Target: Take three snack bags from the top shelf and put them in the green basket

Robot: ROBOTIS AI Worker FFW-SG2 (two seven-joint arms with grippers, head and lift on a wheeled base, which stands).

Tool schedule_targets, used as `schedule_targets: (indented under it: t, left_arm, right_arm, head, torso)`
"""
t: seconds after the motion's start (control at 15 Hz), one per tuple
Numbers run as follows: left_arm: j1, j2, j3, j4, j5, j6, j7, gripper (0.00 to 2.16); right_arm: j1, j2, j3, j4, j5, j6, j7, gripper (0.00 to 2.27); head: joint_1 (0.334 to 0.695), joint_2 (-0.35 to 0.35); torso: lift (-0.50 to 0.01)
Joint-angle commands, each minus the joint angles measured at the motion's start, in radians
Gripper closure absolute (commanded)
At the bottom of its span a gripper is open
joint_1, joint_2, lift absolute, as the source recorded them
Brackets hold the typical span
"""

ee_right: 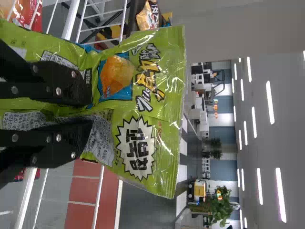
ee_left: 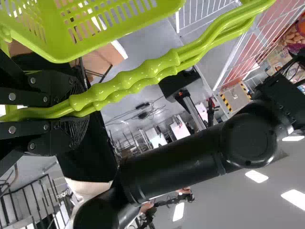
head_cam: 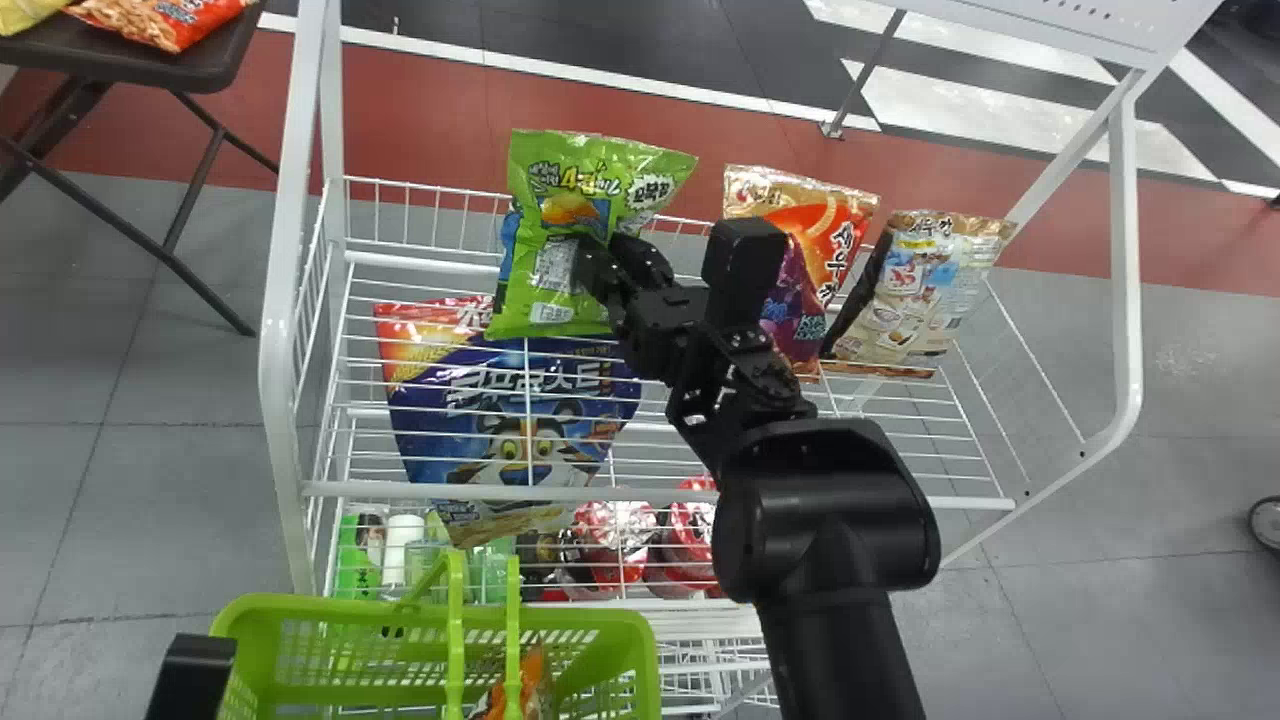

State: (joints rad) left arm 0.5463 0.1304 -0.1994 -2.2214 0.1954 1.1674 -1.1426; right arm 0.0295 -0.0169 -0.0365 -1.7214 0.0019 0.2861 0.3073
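My right gripper [head_cam: 600, 262] is shut on the green snack bag [head_cam: 560, 200], which hangs upright at the left of the top shelf [head_cam: 450, 410]. In the right wrist view, the bag [ee_right: 157, 105] is creased between the fingertips of that gripper [ee_right: 89, 110]. Part of my left gripper [head_cam: 190, 675] shows at the lower left, beside the green basket [head_cam: 350, 618]. In the left wrist view, the left gripper [ee_left: 76, 110] is shut on the paired handles of the basket [ee_left: 95, 28]. An orange snack bag [head_cam: 535, 685] lies inside the basket.
A blue cereal bag [head_cam: 510, 400] stands behind the front rail. Orange [head_cam: 840, 230] and beige [head_cam: 925, 290] snack bags are at the shelf's right. White posts [head_cam: 285, 350] frame the rack. Cups [head_cam: 615, 530] sit lower. A dark table [head_cam: 215, 60] is at upper left.
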Motion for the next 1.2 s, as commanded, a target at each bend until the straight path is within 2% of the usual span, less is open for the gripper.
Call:
schedule_targets:
  t: [0.0,0.27,0.47,0.87,1.07,1.13]
  left_arm:
    - [-0.003,-0.002,0.000,0.002,0.004,-0.002,0.001,1.04]
    - [-0.008,-0.003,0.000,0.005,0.004,-0.005,0.012,1.04]
    - [-0.006,-0.005,-0.002,0.000,0.004,-0.002,0.018,1.04]
    - [-0.009,-0.003,-0.011,-0.006,-0.002,0.025,0.054,1.04]
    - [-0.005,-0.003,-0.018,-0.009,0.003,0.025,0.067,1.04]
    - [-0.005,-0.003,-0.017,-0.011,0.004,0.025,0.067,1.04]
  right_arm:
    - [0.052,0.000,-0.003,-0.081,-0.005,-0.008,0.023,2.17]
    - [0.164,-0.005,-0.033,-0.333,-0.008,0.149,0.070,2.16]
    - [0.267,-0.005,-0.083,-0.560,-0.010,0.480,0.125,2.16]
    - [0.457,-0.006,-0.210,-0.847,-0.014,0.953,0.285,2.16]
    - [0.510,-0.064,-0.201,-0.873,-0.011,1.146,0.297,2.16]
    - [0.526,-0.066,-0.200,-0.873,-0.011,1.186,0.300,2.16]
  head:
    - [0.695,-0.344]
    - [0.695,-0.350]
    - [0.695,-0.350]
    - [0.695,-0.350]
    - [0.695,-0.350]
    - [0.695,-0.350]
  torso:
    - [-0.030]
    - [-0.030]
    - [-0.030]
    - [-0.030]
    - [-0.030]
    - [-0.030]
